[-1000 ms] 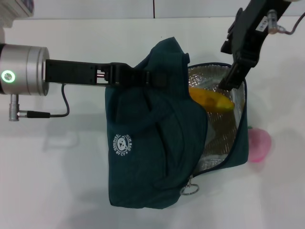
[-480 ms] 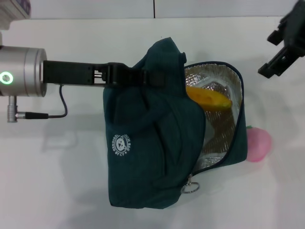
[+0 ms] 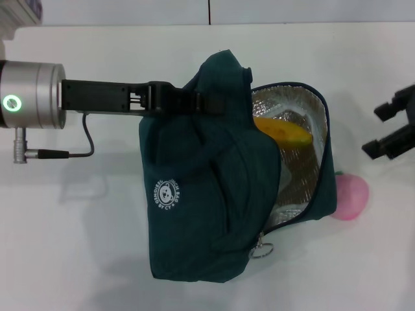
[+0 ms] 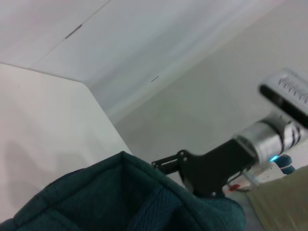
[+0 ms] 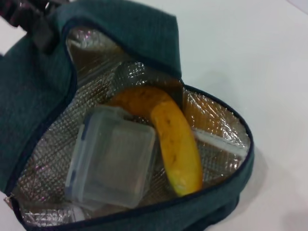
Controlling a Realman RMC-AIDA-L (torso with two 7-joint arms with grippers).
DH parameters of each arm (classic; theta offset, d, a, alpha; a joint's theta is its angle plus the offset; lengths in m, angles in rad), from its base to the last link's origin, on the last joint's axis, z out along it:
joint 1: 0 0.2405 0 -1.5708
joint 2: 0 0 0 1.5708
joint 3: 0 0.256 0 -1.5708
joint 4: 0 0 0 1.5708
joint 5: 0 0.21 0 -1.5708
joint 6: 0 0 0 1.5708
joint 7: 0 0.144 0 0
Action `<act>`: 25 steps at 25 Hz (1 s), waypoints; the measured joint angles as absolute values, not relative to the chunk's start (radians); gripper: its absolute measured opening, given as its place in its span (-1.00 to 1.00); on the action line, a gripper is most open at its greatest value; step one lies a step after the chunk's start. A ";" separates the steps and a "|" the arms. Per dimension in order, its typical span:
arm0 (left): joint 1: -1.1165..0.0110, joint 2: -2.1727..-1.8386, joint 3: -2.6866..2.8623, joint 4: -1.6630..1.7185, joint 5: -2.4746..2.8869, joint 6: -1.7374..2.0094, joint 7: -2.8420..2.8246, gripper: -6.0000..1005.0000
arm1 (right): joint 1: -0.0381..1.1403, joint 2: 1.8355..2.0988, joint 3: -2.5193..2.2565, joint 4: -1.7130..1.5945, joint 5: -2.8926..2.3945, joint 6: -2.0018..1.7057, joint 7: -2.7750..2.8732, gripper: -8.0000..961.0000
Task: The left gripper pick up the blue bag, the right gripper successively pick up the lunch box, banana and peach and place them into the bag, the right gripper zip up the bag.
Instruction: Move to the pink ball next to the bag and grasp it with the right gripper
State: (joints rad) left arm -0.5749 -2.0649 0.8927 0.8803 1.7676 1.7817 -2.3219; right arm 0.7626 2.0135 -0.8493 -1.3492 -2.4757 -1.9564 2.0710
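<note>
Hovering at the right edge of the head view, the right hand [image 3: 393, 131] carries nothing; its two fingers stand spread apart above the white bench [image 3: 97, 259]. Just below it in that view, the peach [image 3: 351, 196] rests on the bench, touching the lower right corner of the blue bag [image 3: 207, 194].

Handling judgement: the peach looks small, round and light, with a skin likely to bruise. Take hold across its widest part with light pressure. It has no long axis, so no approach direction is preferred.

In the upper centre of the head view, the left hand [image 3: 194, 103] pinches the top fabric of the blue bag and holds its mouth open toward the right. The bag is soft and sags; its foil lining is exposed.

Inside, the banana [image 5: 173, 139] lies with its long axis across the opening in the right wrist view, one end toward the bag rim. The lunch box [image 5: 111, 162] lies flat beside it, touching it. The remaining free space is toward the lower part of the opening in the head view.
</note>
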 joint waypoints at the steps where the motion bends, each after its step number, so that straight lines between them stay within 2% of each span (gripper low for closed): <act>1: -0.576 -2.065 0.893 0.879 1.768 1.781 -2.321 -0.88 | 0.741 2.017 -0.850 -1.336 -2.456 -1.936 2.050 0.79; 8: -0.566 -2.065 0.893 0.873 1.767 1.780 -2.310 -0.88 | 0.605 2.013 -0.841 -1.165 -2.285 -1.790 1.866 0.76; 15: -0.565 -2.065 0.893 0.862 1.765 1.780 -2.294 -0.88 | 0.532 2.021 -0.844 -1.073 -2.250 -1.749 1.706 0.74; 25: -0.564 -2.065 0.893 0.862 1.766 1.772 -2.287 -0.88 | 0.421 2.016 -0.843 -0.908 -2.079 -1.598 1.425 0.70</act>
State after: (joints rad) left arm -0.5645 -2.0648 0.8927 0.8618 1.7658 1.7715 -2.2874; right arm 0.4215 2.0164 -0.8432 -0.9077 -2.0788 -1.5980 1.4250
